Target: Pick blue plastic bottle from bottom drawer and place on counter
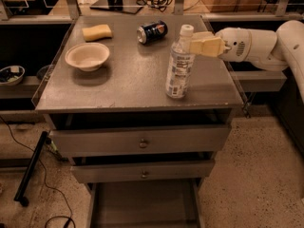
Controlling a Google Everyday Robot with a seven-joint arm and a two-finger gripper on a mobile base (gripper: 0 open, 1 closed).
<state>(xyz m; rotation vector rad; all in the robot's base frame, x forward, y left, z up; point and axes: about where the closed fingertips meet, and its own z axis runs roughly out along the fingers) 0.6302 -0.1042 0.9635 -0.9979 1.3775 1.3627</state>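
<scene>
The small clear plastic bottle point(178, 69) with its white screw cap and pale printed label stands upright on the flat, speckled grey counter point(128, 82), towards the front right corner, with its base resting on the surface. At the height of its shoulder, just under the cap, we see the yellowish tip of the gripper point(194, 44), which reaches in from the right and meets the bottle's right side. We cannot tell whether the gripper is closed on the bottle or merely lies against it. Behind it, the rounded white arm point(251, 46) runs off to the right edge of the view, above the counter's right edge.

Behind the bottle and slightly to its left, a dark blue soda can point(152, 31) lies on its side near the back of the counter. Further left, a yellow rectangular sponge point(97, 32) lies near the back left corner. In front of the sponge sits a shallow cream-coloured bowl point(87, 56), upright and well apart from the bottle.

Below the counter we see two grey knob-fronted drawers, the upper point(95, 141) and the lower point(104, 172). Beneath them the shallow grey metal bottom drawer point(142, 205) is pulled out, showing its flat floor. On the long grey side shelf point(28, 84) to the left sits a small pale dish point(9, 75).
</scene>
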